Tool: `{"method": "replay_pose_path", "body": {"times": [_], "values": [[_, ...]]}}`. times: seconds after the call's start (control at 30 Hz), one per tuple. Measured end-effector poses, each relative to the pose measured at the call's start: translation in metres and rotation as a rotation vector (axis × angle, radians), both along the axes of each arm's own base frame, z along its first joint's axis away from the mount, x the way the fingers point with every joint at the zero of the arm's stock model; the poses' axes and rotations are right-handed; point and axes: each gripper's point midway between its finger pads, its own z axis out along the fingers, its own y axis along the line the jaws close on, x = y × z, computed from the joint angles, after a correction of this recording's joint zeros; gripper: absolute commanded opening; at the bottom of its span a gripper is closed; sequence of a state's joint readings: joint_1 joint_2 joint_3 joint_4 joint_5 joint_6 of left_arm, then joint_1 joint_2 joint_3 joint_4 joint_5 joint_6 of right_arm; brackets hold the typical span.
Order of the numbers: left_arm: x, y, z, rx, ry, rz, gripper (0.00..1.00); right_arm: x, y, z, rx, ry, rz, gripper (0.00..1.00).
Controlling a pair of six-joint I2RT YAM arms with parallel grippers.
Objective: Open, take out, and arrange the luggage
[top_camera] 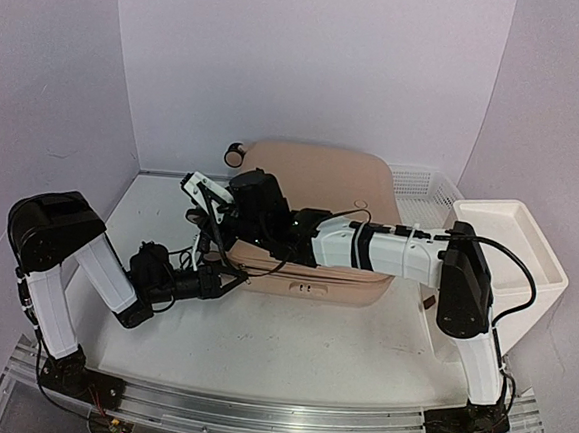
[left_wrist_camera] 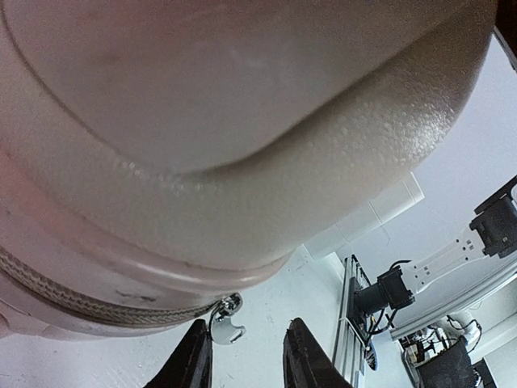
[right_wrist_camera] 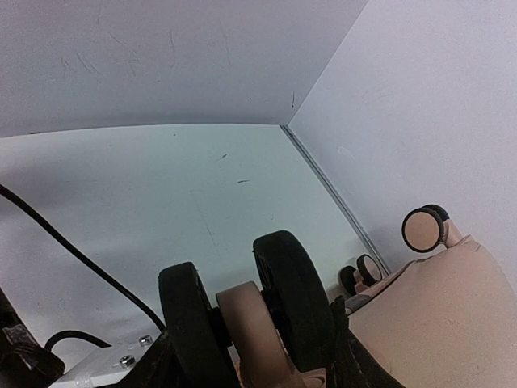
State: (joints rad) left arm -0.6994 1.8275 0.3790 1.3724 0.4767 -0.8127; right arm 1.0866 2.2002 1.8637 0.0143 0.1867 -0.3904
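Note:
The luggage (top_camera: 323,169) is a pale pink hard-shell suitcase lying flat in the middle of the table. My right arm reaches across its lid to the front left corner. There my right gripper (right_wrist_camera: 250,339) is shut on a twin black wheel (right_wrist_camera: 291,299) with a pink hub. In the left wrist view the luggage's shell (left_wrist_camera: 242,97) fills the top and its zipper (left_wrist_camera: 81,307) runs round the corner. A silver zipper pull (left_wrist_camera: 224,323) hangs beside one finger (left_wrist_camera: 194,364) of my left gripper (left_wrist_camera: 246,356). That gripper is open, with the zipper pull between its fingers.
A white mesh basket (top_camera: 418,181) stands behind the luggage at the right. A white plastic bin (top_camera: 517,255) lies at the right edge, close to my right arm. Two more suitcase wheels (right_wrist_camera: 424,228) show toward the back wall. Walls close the table on three sides.

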Motion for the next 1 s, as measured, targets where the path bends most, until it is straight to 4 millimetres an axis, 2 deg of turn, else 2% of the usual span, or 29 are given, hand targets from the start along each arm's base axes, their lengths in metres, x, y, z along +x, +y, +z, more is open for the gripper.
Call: {"method": "replay_pose_path", "body": {"times": [0.1, 0.27, 0.4, 0.6, 0.67, 0.8, 0.9, 1.0], "values": [[0.001, 0.0, 0.001, -0.001, -0.002, 0.005, 0.34, 0.0, 0.0, 0.0, 0.0, 0.0, 0.0, 0.0], [0.001, 0.001, 0.002, -0.002, 0.002, 0.008, 0.34, 0.0, 0.0, 0.0, 0.0, 0.0, 0.0, 0.0], [0.003, 0.001, 0.002, -0.009, 0.017, 0.028, 0.31, 0.0, 0.0, 0.0, 0.001, 0.0, 0.0, 0.0], [0.007, 0.002, 0.0, -0.017, 0.05, 0.063, 0.21, 0.0, 0.0, 0.0, 0.0, 0.0, 0.0, 0.0], [0.008, 0.002, -0.002, -0.024, 0.067, 0.071, 0.21, 0.0, 0.0, 0.0, -0.001, 0.0, 0.0, 0.0], [0.009, 0.002, -0.001, -0.034, 0.075, 0.082, 0.28, 0.001, 0.0, 0.0, 0.0, 0.0, 0.0, 0.0], [0.01, 0.001, 0.001, -0.048, 0.088, 0.1, 0.27, 0.002, -0.001, 0.0, 0.0, 0.0, -0.001, 0.0], [0.011, 0.001, 0.0, -0.061, 0.109, 0.129, 0.22, 0.002, -0.001, 0.0, 0.0, 0.0, -0.003, 0.0]]}}
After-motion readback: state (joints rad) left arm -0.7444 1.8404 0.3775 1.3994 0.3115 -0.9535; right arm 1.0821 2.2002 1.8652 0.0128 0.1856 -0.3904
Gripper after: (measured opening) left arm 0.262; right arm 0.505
